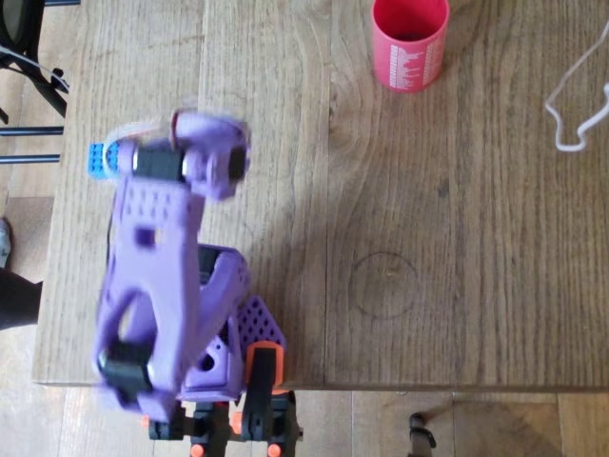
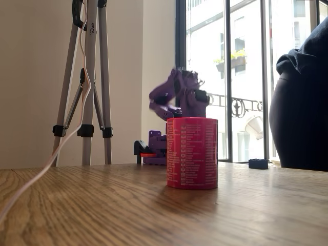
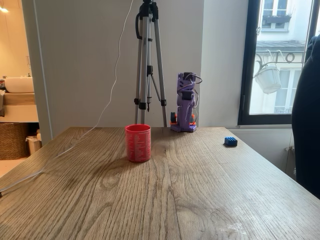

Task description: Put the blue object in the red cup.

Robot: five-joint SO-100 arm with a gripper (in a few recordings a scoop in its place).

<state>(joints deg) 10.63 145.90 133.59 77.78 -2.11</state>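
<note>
1. Gripper (image 1: 205,143): purple, motion-blurred in the overhead view, raised above the table; whether its jaws are parted or closed cannot be told.
2. Blue object (image 1: 98,158): lying on the table close to its left edge in the overhead view, just beside the gripper, partly covered by the arm (image 1: 157,276).
3. Red cup (image 1: 409,43): upright near the far edge, well apart from the blue object.
4. Table (image 1: 428,238): bare wood between arm and cup; white cable (image 1: 571,105) at the right edge.
</note>
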